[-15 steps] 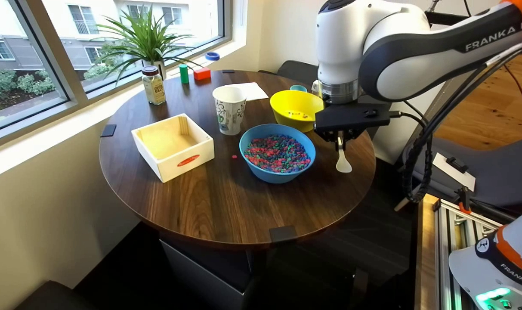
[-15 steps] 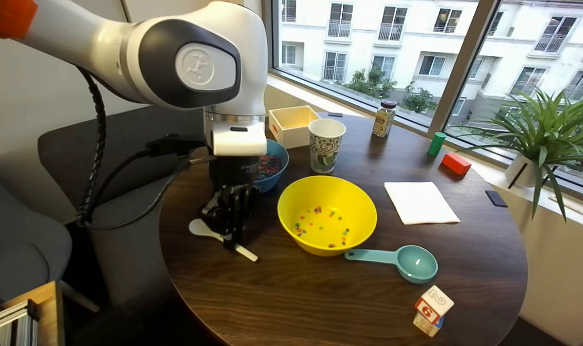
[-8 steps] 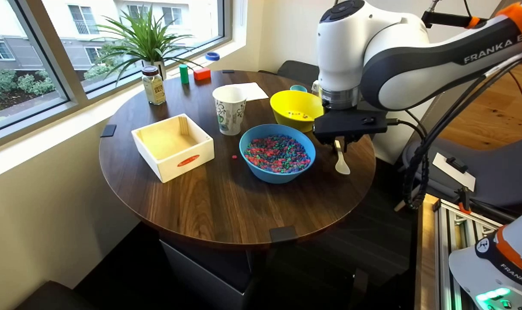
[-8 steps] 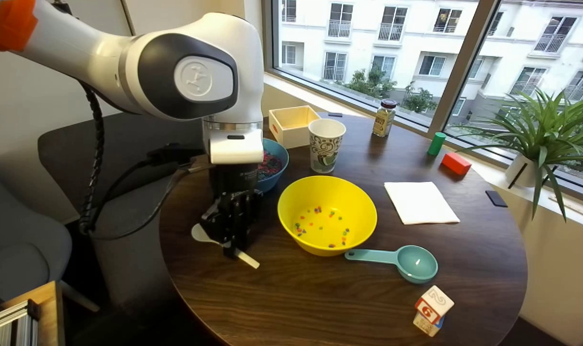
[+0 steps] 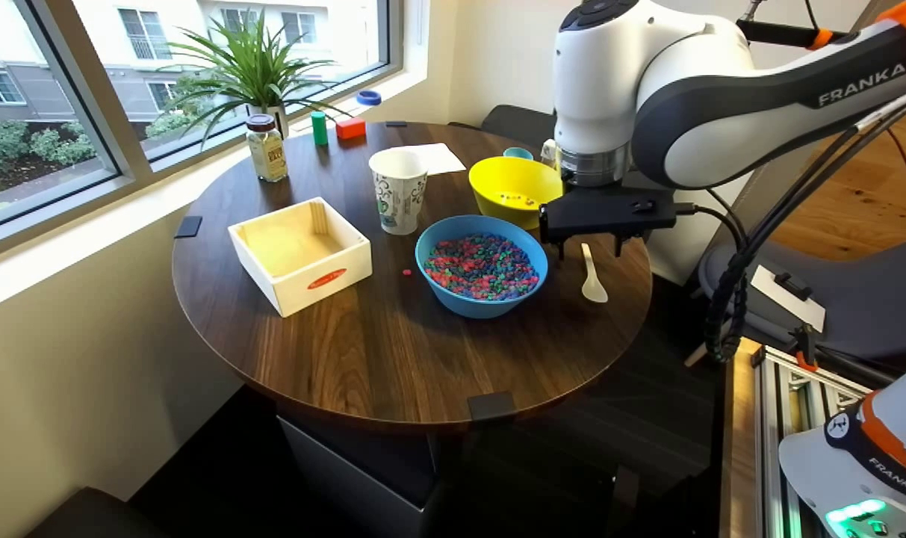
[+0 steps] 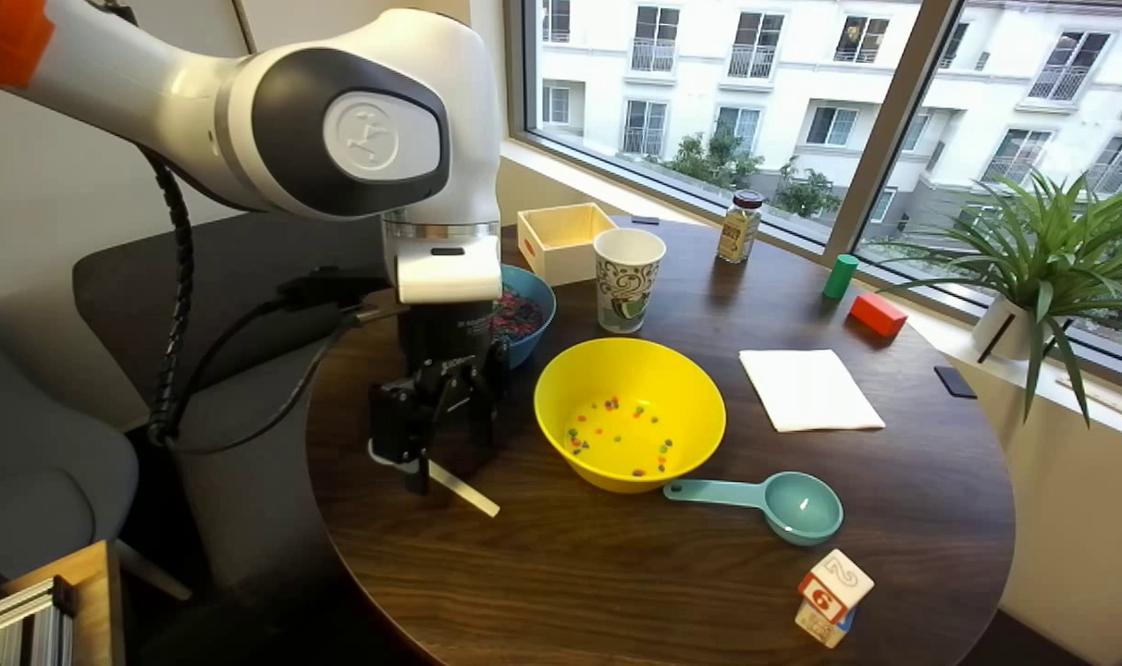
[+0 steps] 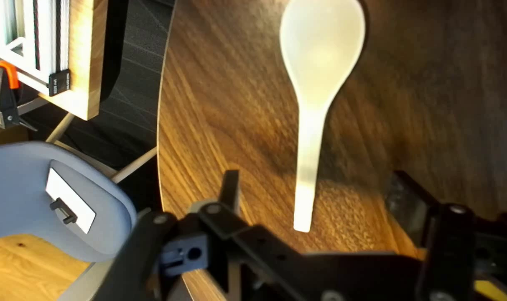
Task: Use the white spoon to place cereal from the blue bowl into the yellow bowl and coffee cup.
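Observation:
The white spoon (image 7: pixel 316 113) lies flat on the table, its handle pointing between my fingers. My gripper (image 7: pixel 315 184) stands open over that handle, with a gap on either side of it. In an exterior view the jaws hang wide apart above the spoon (image 5: pixel 592 284). Cereal (image 5: pixel 482 265) fills much of the blue bowl (image 5: pixel 471 306). A few pieces lie scattered on the floor of the yellow bowl (image 6: pixel 630 365). Behind the blue bowl stands the patterned coffee cup (image 5: pixel 399 194), upright; its contents are hidden. The arm partly covers the blue bowl in an exterior view.
A wooden box (image 5: pixel 299 258) stands left of the blue bowl. One stray red piece (image 5: pixel 407 272) lies between them. A teal scoop (image 6: pixel 801 509) touches or nearly touches the yellow bowl. Stacked letter blocks (image 6: pixel 835 597), a white napkin (image 6: pixel 810 390) and a jar (image 6: pixel 739 228) are also there.
One second ago the jaws were closed on the spoon's handle. The hand lowered, the spoon came to rest on the table, and the jaws spread and let go. The hand has risen slightly.

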### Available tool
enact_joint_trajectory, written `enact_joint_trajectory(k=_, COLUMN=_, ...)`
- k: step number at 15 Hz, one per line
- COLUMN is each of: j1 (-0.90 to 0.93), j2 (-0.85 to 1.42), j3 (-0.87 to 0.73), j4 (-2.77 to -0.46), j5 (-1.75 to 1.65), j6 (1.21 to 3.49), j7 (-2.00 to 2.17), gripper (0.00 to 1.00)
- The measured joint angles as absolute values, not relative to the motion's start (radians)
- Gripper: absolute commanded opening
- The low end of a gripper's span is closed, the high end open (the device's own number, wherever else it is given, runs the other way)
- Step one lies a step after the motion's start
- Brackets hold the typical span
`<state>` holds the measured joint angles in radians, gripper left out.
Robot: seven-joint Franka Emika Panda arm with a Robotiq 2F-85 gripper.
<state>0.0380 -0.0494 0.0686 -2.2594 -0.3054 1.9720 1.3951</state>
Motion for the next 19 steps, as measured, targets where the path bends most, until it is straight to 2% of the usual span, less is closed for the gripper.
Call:
enact_joint_trajectory(k=14, j1=0.051, j2=-0.335, j3=0.107, j4=-2.267, j5=-0.298, j6=1.848, j7=1.229, gripper=1.0)
enact_joint_trajectory(k=19, j1=0.049, j2=-0.355, j3=0.107, j4=-2.282, j5=-0.297, j6=1.846, j7=1.214, gripper=1.0)
